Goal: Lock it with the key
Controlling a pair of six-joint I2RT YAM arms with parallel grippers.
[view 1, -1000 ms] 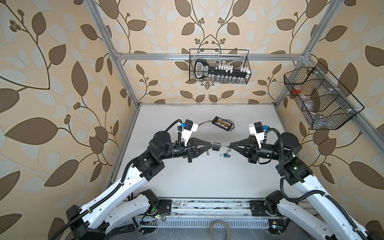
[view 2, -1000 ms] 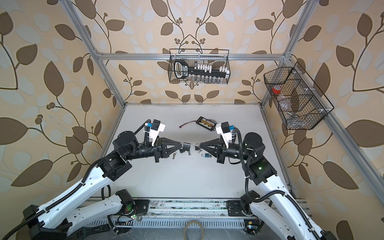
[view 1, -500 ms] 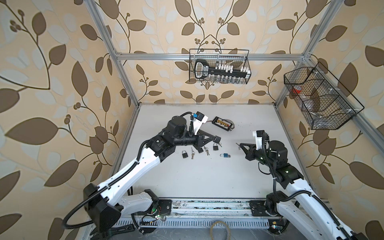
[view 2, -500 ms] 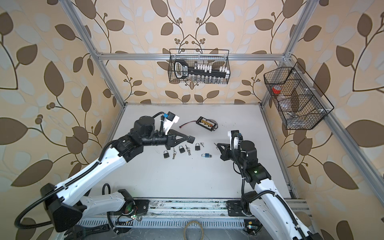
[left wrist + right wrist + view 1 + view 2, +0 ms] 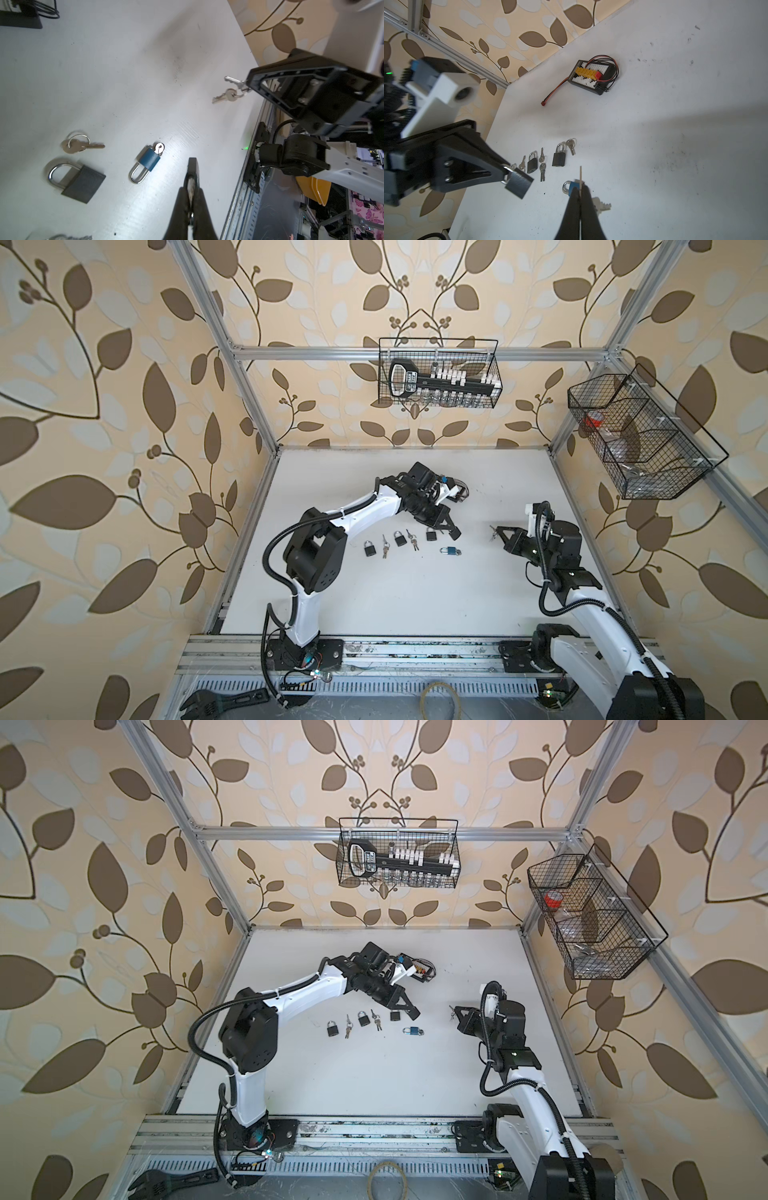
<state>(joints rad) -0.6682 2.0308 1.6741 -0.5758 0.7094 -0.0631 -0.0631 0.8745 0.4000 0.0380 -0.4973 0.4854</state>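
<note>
Apart now, the grippers met tip to tip over mid-table a second ago; the right gripper (image 5: 249, 86) has backed off rightward, and the left arm (image 5: 361, 510) has swung its wrist toward the back. Nearest on the table (image 5: 415, 605) lies the blue lock (image 5: 451, 550); the left wrist view shows a small key (image 5: 159, 148) at its base, lost in the top views. Just behind runs a row of black locks (image 5: 400, 538) with spare keys (image 5: 384, 548) between. Beside that row's right end the left gripper (image 5: 502, 168) is clamped on the lock (image 5: 519, 184), held by its shackle, plain only in the right wrist view. The right gripper pinches the key (image 5: 233, 81), blade toward the locks; the left wrist view adds a second key (image 5: 224, 97) dangling from its ring. Farthest, the board (image 5: 591, 75) lies half hidden behind the left arm in both top views.
</note>
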